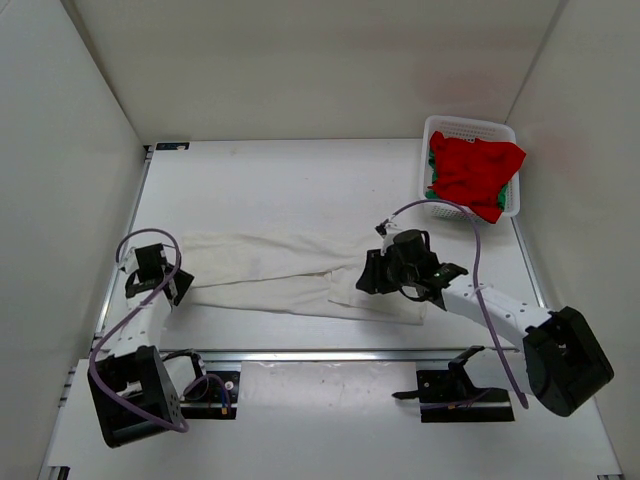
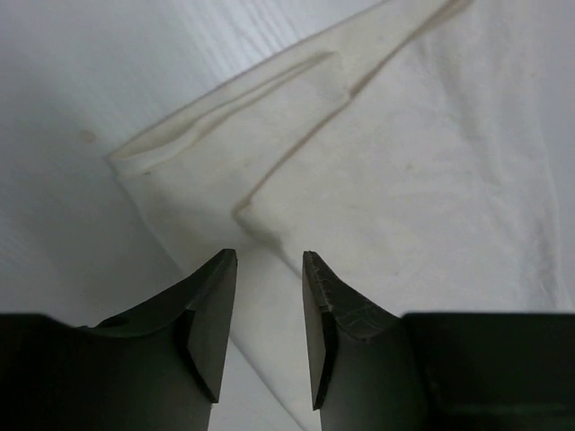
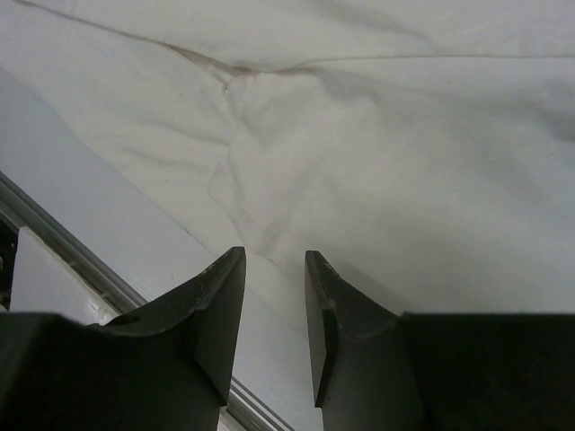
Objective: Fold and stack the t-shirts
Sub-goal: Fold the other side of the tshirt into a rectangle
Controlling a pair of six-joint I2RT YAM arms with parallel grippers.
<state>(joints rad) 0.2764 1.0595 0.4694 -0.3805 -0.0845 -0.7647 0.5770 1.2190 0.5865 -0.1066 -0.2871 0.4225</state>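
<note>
**Hovering at both ends of the off-white shirt**

Hanging the left gripper [image 1: 172, 288] at the left end of the off-white t-shirt [image 1: 290, 272], jaws standing parted and clasping nothing. Looking down from the left wrist onto a folded corner of that cloth, lying just ahead of the fingertips on the white table [image 1: 280, 180]. Stretching as a long, rumpled band across the table's middle, from one pincer to the other. Poising the right gripper [image 1: 368, 278] over the shirt's right part, jaws likewise parted and empty, with wrinkled cloth lying directly below the tips. Failing to make out whether either pincer's tips are touching the fabric. Covering part of the shirt's right end with the right arm. Farther right, lying heaped in the white basket [image 1: 470, 123] at the far corner, well apart from both pincers: the red t-shirt [image 1: 475, 170]. Peeking out beneath it in slivers only: the green t-shirt [image 1: 431, 190], otherwise hidden.
</note>
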